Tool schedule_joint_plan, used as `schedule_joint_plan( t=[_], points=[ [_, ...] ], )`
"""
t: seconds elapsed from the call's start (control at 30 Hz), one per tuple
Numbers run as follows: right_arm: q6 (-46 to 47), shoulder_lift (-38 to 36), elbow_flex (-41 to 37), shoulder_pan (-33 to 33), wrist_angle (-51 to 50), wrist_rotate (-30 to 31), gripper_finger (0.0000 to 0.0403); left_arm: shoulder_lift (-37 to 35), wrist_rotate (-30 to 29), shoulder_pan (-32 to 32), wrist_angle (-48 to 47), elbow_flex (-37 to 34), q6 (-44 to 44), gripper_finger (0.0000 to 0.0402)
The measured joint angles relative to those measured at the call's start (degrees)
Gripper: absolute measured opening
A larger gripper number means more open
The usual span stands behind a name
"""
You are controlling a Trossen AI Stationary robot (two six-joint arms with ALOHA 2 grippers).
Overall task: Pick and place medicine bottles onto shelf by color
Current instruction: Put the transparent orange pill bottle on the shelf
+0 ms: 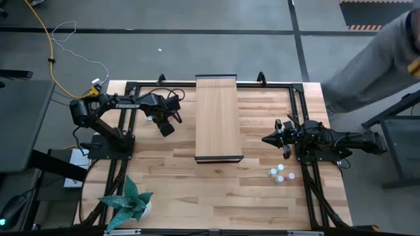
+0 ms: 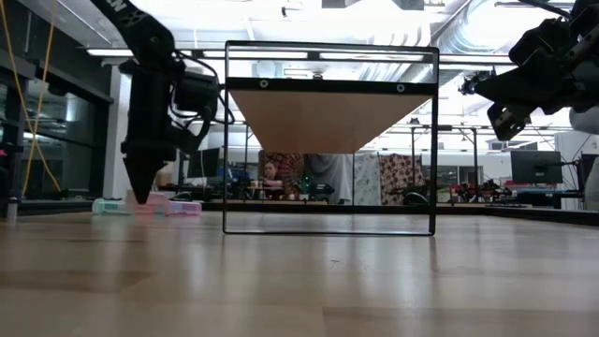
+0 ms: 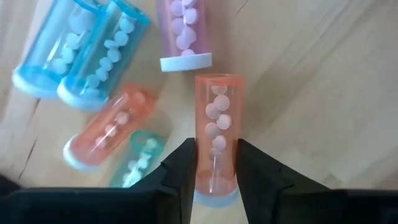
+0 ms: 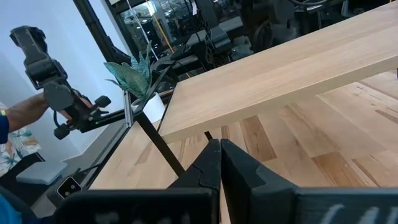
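Observation:
My left gripper (image 3: 215, 144) points down over a heap of medicine bottles on the table's far left (image 1: 152, 118), shut on an orange one (image 3: 217, 118). Around it lie two blue bottles (image 3: 81, 50), a pink one (image 3: 183, 31), another orange one (image 3: 109, 124) and a teal one (image 3: 140, 158), all on their sides on the wood. A few more bottles (image 1: 281, 174) lie near the right arm. The shelf (image 1: 218, 118) stands raised at the table's middle. My right gripper (image 4: 219, 162) hangs shut and level at the right, touching nothing. My left gripper pinches the orange bottle's body near its white-capped end (image 3: 216, 177) between its two fingers (image 3: 184, 167). The fingers come from above, pointing down, and lie across the bottle. The bottle lies level; whether it is clear of the table I cannot tell.
A potted plant (image 1: 128, 203) stands at the near left corner. A person's grey trouser leg shows beyond the far right corner. The shelf's dark frame (image 2: 329, 229) stands between the two arms. Bare wood lies along the near edge (image 1: 216, 196).

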Motion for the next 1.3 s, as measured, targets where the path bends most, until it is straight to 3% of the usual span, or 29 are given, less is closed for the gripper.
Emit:
schedule_joint_plan(
  t=[0.27,0.5,0.9,1.3],
  points=[
    [0.01,0.00,0.00,0.00,0.00,0.00,0.0000,-1.27,0.28,-3.54,-9.03,6.86,-0.15,0.0090],
    [0.01,0.00,0.00,0.00,0.00,0.02,0.0000,-8.35,3.30,-7.94,-9.87,10.92,-0.13,0.0090],
    [0.00,0.00,0.00,0.00,0.00,0.02,0.0000,-24.51,3.41,-12.39,7.22,11.20,-1.05,0.0090],
    [-3.08,0.00,-0.02,0.00,0.00,0.02,0.0000,-22.90,3.64,-17.36,23.91,11.17,1.31,0.0090]
  ],
)
